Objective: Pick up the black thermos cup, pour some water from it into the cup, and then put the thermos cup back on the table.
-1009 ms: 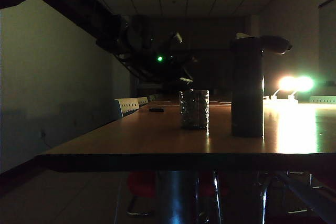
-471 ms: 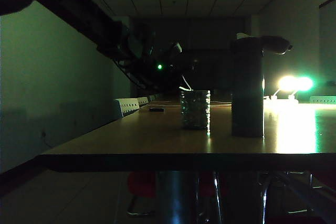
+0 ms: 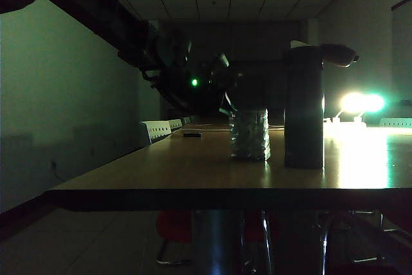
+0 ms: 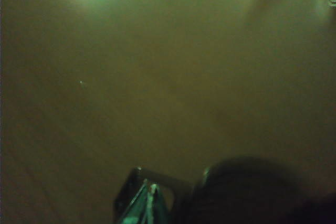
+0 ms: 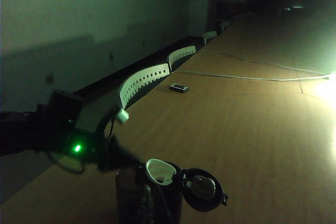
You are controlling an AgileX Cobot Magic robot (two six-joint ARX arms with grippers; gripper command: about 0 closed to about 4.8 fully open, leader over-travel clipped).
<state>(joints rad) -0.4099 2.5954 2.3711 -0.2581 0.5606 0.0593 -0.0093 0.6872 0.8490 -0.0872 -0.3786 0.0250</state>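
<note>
Counter (image 3: 161, 175): one long brown top with a thick dark near edge, in a dim room.

Right end effector: on the near side of the thermos, out of the exterior view. Its jaws are lost in the dark in its own wrist view. It is closed, and no grasp is visible.

One black thermos (image 3: 304, 107) (image 5: 149, 198) stands upright on the counter, near right. Its lid (image 3: 338, 55) (image 5: 205, 187) is flipped open and juts right.

One dimpled glass (image 3: 250, 134) stands upright just left of the thermos, with a gap between them.

Left end effector (image 4: 149, 205) (image 3: 226, 100): at the glass's upper left edge, by its rim, low over the counter, jaws closed, nothing seen in them. I can't tell whether it touches the glass. One green LED (image 3: 194, 82) (image 5: 77, 148) is lit on that arm.

Farther back:
- One small dark flat remote-like item (image 3: 191, 134) (image 5: 179, 87) lies left on the counter.
- One thin cable (image 5: 252, 77) runs across the counter.
- At least three white slotted chairs (image 5: 144, 80) line the left edge.
- Two bright lights (image 3: 353, 102) sit far right, one white and one greenish.

Any labels are too dark to read.
</note>
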